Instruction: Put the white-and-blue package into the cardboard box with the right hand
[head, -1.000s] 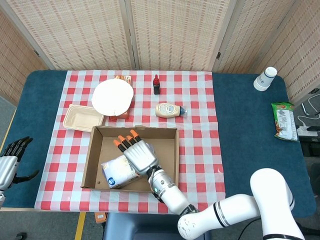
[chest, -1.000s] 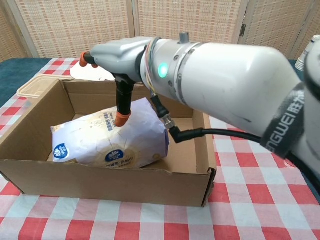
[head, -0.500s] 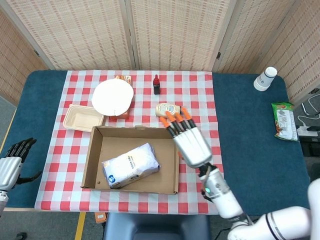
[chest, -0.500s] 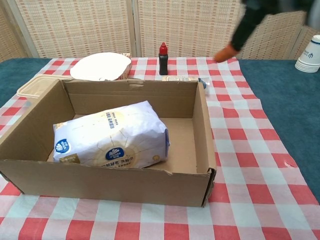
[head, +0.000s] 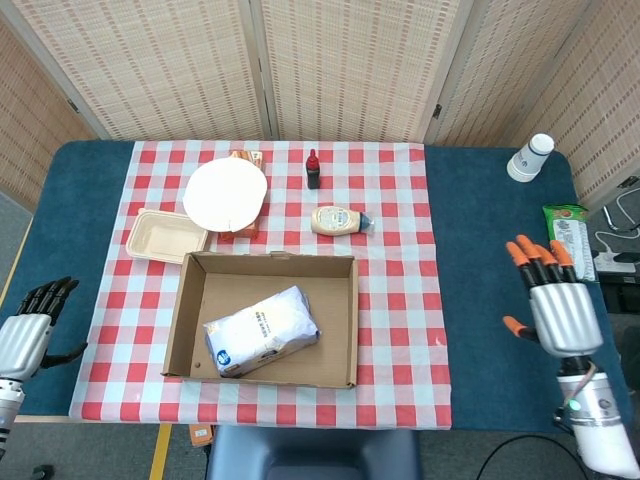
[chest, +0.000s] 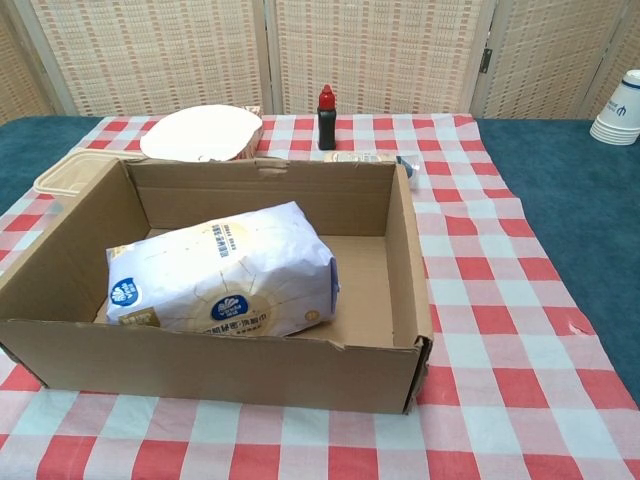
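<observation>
Right hand (head: 560, 312) held empty with fingers spread, over the table's right part, white-and-blue package (head: 261, 330) laid inside the cardboard box (head: 347, 330), left hand (head: 28, 335) empty, fingers loosely apart.

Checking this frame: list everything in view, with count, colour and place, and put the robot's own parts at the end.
cardboard box: 1, brown, open, near edge of the tablecloth
package: 1, white and blue, lying inside the box, left part
tablecloth: 1, red-and-white check, over the blue table
plate: 1, white, behind the box
food container: 1, beige, left of the plate
small bottle: 1, dark with red cap, far side
squeeze bottle: 1, cream, lying behind the box
paper cups: stack, white, far right corner
snack bag: 1, green, right edge
left hand: grey and black, empty, left edge
right hand: grey, orange-tipped fingers spread, empty, right of the tablecloth
</observation>
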